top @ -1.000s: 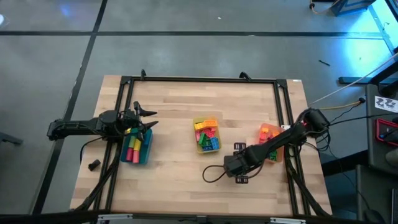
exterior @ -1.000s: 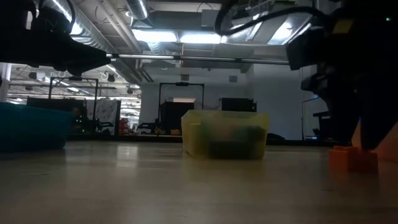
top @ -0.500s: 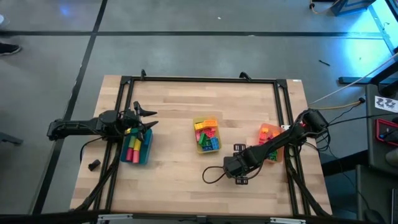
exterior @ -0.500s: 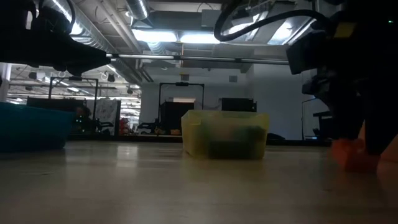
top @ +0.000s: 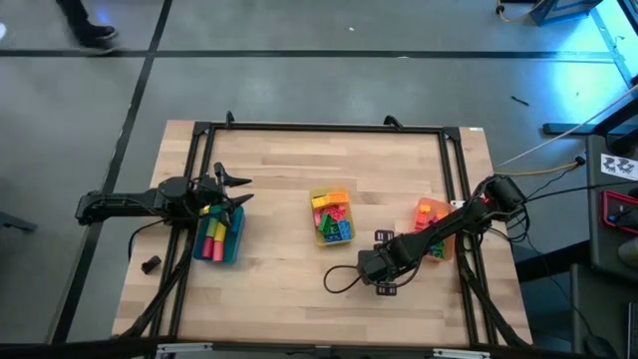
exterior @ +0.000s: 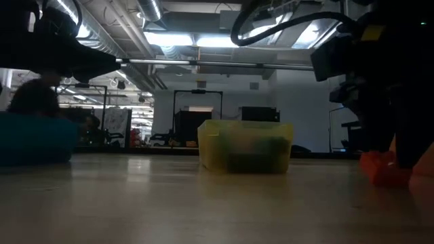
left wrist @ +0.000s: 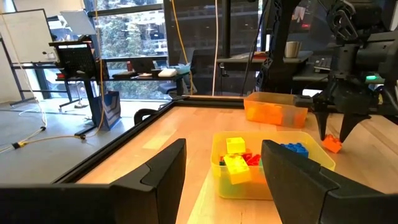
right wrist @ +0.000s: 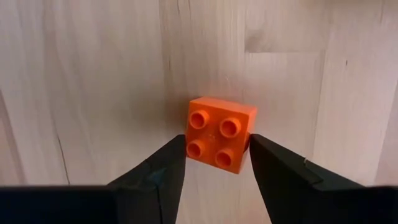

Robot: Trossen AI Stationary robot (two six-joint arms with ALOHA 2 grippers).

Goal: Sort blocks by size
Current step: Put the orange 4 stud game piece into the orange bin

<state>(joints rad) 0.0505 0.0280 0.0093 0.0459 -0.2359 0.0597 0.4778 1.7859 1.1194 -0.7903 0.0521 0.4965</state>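
Observation:
An orange two-by-two studded block is in front of the yellow bin, between the fingers of my right gripper, which points down and is still part open; it also shows in the low view. My left gripper hovers open and empty over the blue bin, which holds long pink, yellow and green blocks. The yellow bin at the table's middle holds mixed blocks. The orange bin at the right holds orange blocks. My right gripper has the orange block between its two fingers. The fingers come from above, pointing down. The block sits tilted between them; whether a corner rests on the wood I cannot tell.
A black frame runs round the table top. A cable loops on the wood beside my right gripper. A small dark part lies near the left edge. Bare wood lies between the bins. A person shows beyond the table.
The orange block lay flat on the table and now sits tilted between my right gripper's fingers. Both arms have kept their places. A person has walked past beyond the table's far side.

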